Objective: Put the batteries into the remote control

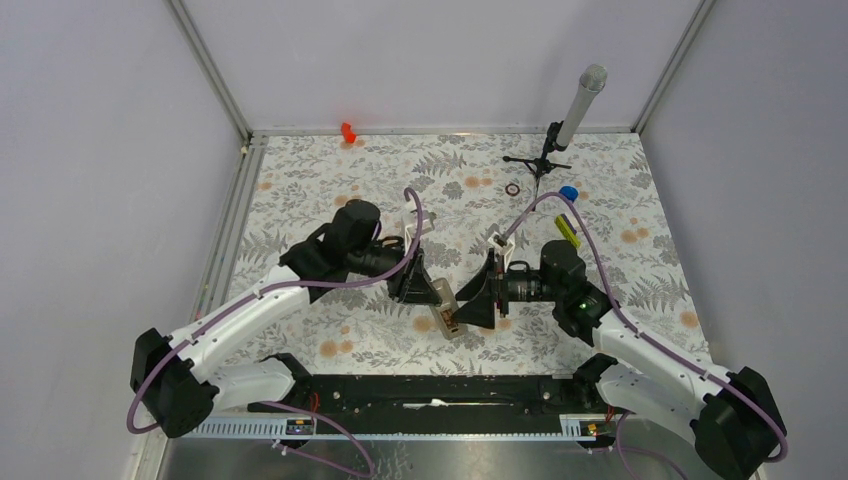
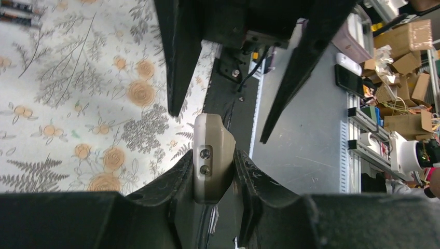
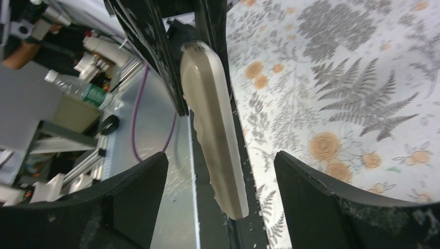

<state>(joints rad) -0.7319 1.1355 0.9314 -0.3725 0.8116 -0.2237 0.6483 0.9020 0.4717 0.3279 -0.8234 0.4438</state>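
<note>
Remote control [image 2: 210, 132] sits clamped between the fingers of the left end effector [image 2: 214, 158], which is closed on its lower part. The rounded white end sticks out past the fingertips. A small recess with two metal dots faces the left wrist camera. In the overhead view the handset is between the two arms, near the front edge of the floral-patterned counter [image 1: 300, 200].

The right end effector [image 3: 219, 158] faces it from the other side with its fingers spread wide. The handset runs lengthwise through the gap and touches neither finger, so this end effector is open and holds nothing.

Two slim dark cylinders that look like the batteries [image 2: 18, 19] lie side by side on the counter at the top-left corner of the left wrist view, well apart from the handset.

Toward the back of the counter are a small dark ring [image 1: 513, 188], a blue cap [image 1: 569, 193] and a yellow-green bar [image 1: 568, 228]. A grey microphone [image 1: 582, 100] stands on a small stand there, and a small orange object [image 1: 347, 131] sits at the back edge.
</note>
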